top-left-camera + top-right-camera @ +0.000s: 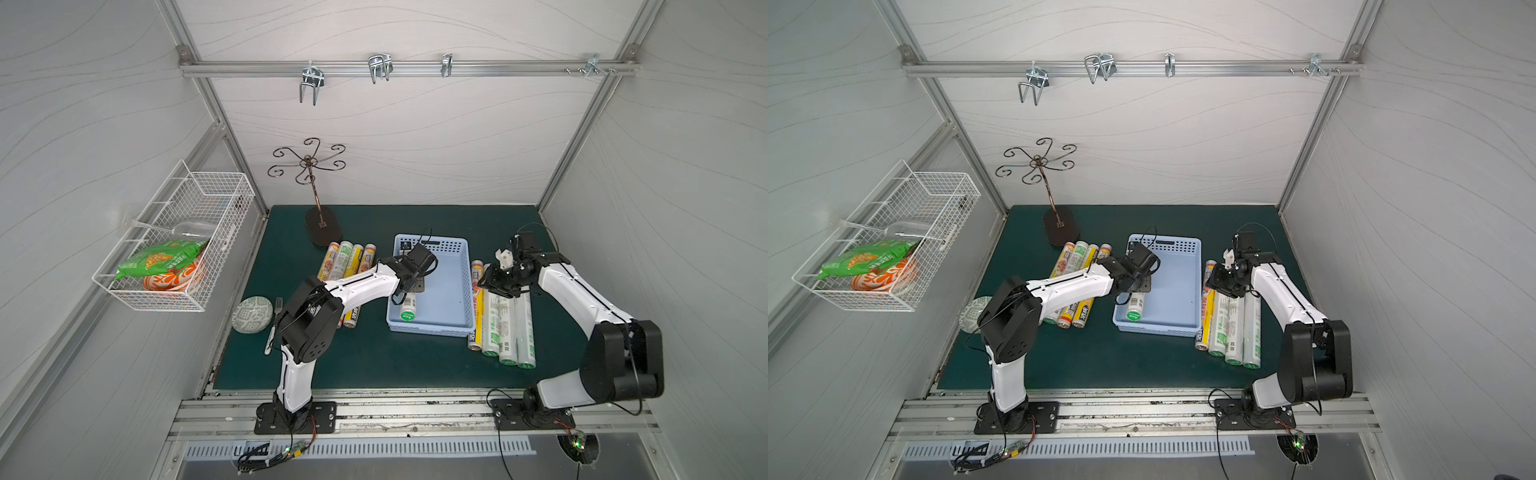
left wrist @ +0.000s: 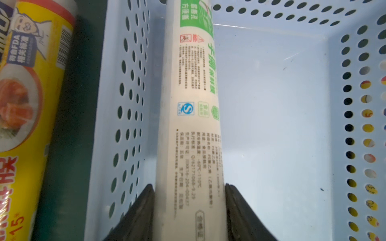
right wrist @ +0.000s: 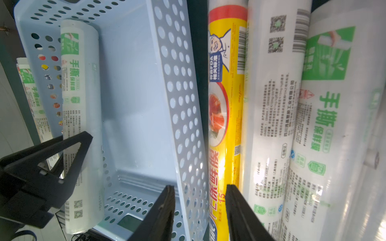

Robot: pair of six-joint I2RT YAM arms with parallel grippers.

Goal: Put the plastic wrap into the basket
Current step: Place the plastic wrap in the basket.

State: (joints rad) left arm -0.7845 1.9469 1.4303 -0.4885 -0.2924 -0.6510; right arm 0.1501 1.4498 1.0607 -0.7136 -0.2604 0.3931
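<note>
Now left fingers [image 2: 137, 215] grip the white roll [image 2: 190, 116] inside the basket [image 2: 271, 125]; right fingers [image 3: 163, 212] open.

The basket [image 1: 446, 291] was pale blue, hole-dotted; the white roll [image 1: 408, 309] inside bore green print; beside the basket, a yellow roll [image 1: 478, 309], perhaps red-banded.

Both top views look steeply down from high up onto the whole desk [image 1: 374, 365]. The left wrist camera sits close behind the left hand [image 2: 189, 185], facing along the basket [image 2: 271, 104] floor. The right wrist camera, close behind the right hand [image 3: 200, 186], shares that basket and the plastic wrap [image 3: 81, 83] inside it.
</note>
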